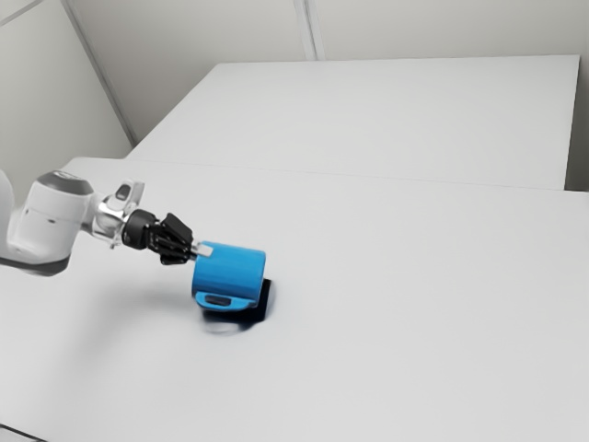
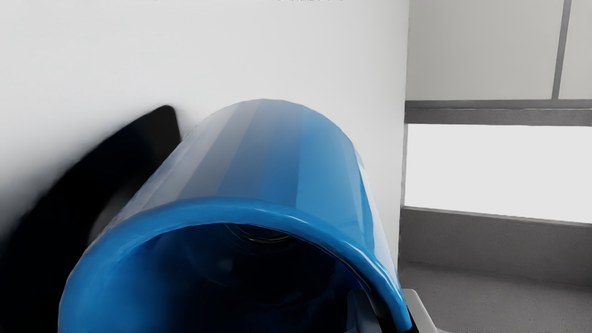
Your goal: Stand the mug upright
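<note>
Blue mug, on its side, handle at the exterior view's six o'clock, claw at ten, pinching its rim

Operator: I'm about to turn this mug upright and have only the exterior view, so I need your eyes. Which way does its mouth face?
Observer: The mouth of the mug opens toward the gripper; the wrist view looks right into it.

Operator: And how do the fingers stand at the rim?

Observer: One finger is inside the mug and the other finger outside, with the rim between them.
</note>
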Tool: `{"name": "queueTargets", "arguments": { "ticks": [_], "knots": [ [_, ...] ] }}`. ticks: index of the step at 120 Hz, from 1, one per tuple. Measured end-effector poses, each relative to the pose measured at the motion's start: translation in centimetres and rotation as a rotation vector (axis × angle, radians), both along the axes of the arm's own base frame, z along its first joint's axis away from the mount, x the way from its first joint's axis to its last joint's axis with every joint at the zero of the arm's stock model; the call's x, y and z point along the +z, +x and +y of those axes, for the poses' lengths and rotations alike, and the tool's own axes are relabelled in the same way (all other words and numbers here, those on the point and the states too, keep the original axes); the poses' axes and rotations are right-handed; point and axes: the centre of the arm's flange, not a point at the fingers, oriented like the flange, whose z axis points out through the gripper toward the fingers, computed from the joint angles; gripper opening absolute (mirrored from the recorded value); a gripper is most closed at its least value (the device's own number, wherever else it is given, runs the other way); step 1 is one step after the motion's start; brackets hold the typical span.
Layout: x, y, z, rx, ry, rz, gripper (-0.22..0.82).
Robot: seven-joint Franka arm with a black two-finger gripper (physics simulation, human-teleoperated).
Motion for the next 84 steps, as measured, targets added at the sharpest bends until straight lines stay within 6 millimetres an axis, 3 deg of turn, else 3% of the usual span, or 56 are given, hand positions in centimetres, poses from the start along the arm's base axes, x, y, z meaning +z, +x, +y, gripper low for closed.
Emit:
{"name": "queueTargets", "arguments": {
  "ticks": [12, 30, 52, 84],
  "knots": [
    [1.6, 0.1, -0.1, -0.013, 0.007, -0.042, -0.15],
    [7.3, 2.7, -1.1, -0.126, 0.162, -0.137, -0.17],
    [12.3, 5.6, -5.2, -0.347, 0.515, -0.156, -0.18],
    [13.0, 7.2, -9.7, -0.494, 0.995, -0.127, -0.18]
  ]
}}
